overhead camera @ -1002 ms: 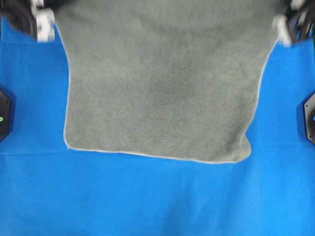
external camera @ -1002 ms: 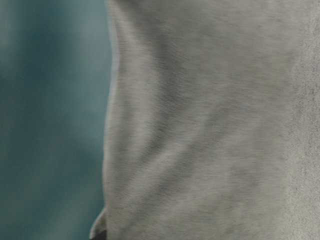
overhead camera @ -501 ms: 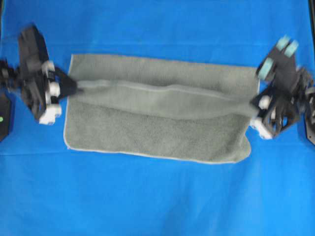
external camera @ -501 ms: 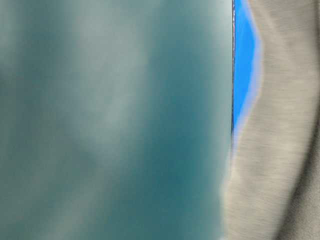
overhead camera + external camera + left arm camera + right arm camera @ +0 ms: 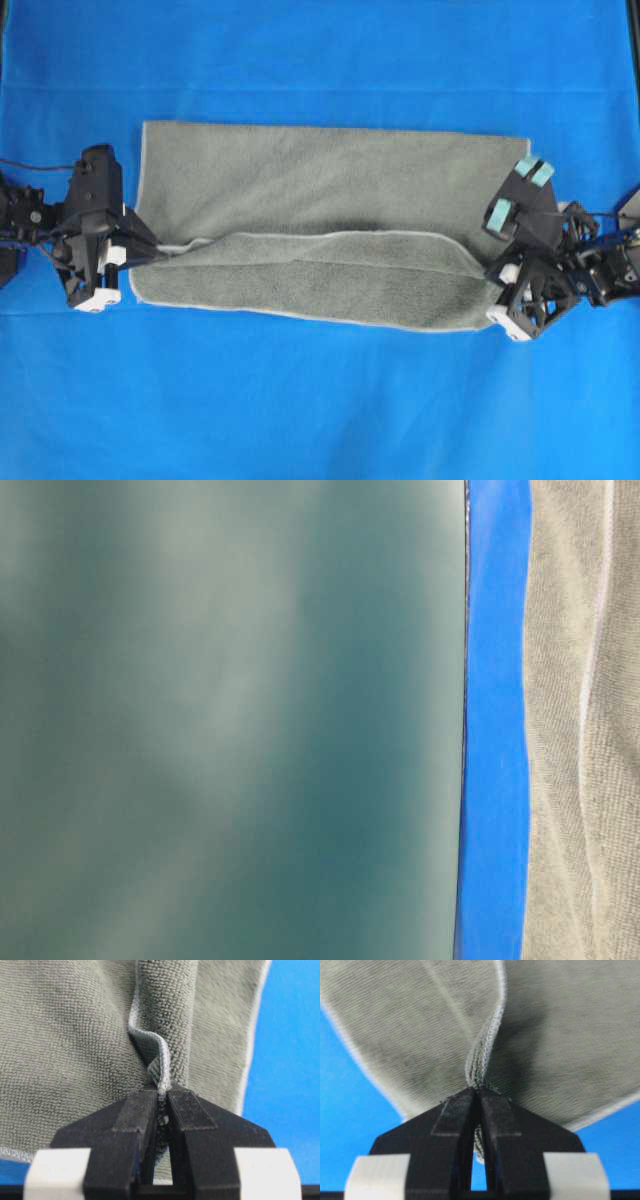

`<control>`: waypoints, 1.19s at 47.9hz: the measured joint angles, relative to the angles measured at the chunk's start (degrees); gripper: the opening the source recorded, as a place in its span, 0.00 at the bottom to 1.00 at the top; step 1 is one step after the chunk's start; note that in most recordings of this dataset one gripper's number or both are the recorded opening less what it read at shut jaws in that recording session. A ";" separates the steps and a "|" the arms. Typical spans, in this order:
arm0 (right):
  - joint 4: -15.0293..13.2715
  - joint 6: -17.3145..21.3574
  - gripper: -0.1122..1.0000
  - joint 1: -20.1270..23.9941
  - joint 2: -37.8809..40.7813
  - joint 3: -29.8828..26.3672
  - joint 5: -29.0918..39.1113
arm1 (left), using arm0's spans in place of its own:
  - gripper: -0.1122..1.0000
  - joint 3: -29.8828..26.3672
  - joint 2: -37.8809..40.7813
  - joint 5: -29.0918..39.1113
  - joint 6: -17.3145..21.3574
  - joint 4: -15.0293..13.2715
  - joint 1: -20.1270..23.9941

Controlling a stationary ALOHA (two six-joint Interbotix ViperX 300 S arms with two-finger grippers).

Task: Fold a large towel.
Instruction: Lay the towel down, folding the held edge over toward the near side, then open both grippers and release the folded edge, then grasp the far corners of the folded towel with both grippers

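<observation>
Overhead exterior shows you the towel [image 5: 320, 235] lying flat on the blue sheet [image 5: 320, 400], its far half doubled toward the near hem, so the fold is under way; your left end effector [image 5: 140, 250] and right end effector [image 5: 487, 272] each hold a corner of the carried edge, with that edge slack and wavy between them. Table-level exterior gives you only a strip of towel beside blue sheet, the rest a blurred dark surface. Left wrist view shows the fingers [image 5: 137, 1120] pressed together on the hemmed corner. Right wrist view shows the same: pinched shut on bunched hem.
</observation>
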 measured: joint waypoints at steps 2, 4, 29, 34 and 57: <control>0.00 -0.09 0.13 0.62 0.00 0.00 -0.35 | 0.12 0.09 -0.18 0.09 -0.09 0.00 -0.35; 0.00 0.00 0.13 1.23 0.09 0.00 -0.88 | 0.12 0.44 -0.70 0.09 -0.18 -0.09 -0.79; 0.00 0.26 0.65 6.59 0.97 -0.79 -1.49 | 0.83 2.72 -7.03 3.08 -0.70 -0.18 -5.54; -0.62 0.35 0.66 7.21 0.79 -1.85 -0.35 | 0.81 1.41 -9.23 5.27 0.62 -0.18 -5.45; -18.19 2.20 0.65 -5.54 -9.14 -2.72 19.95 | 0.81 -2.90 -14.94 8.09 16.17 -0.09 18.46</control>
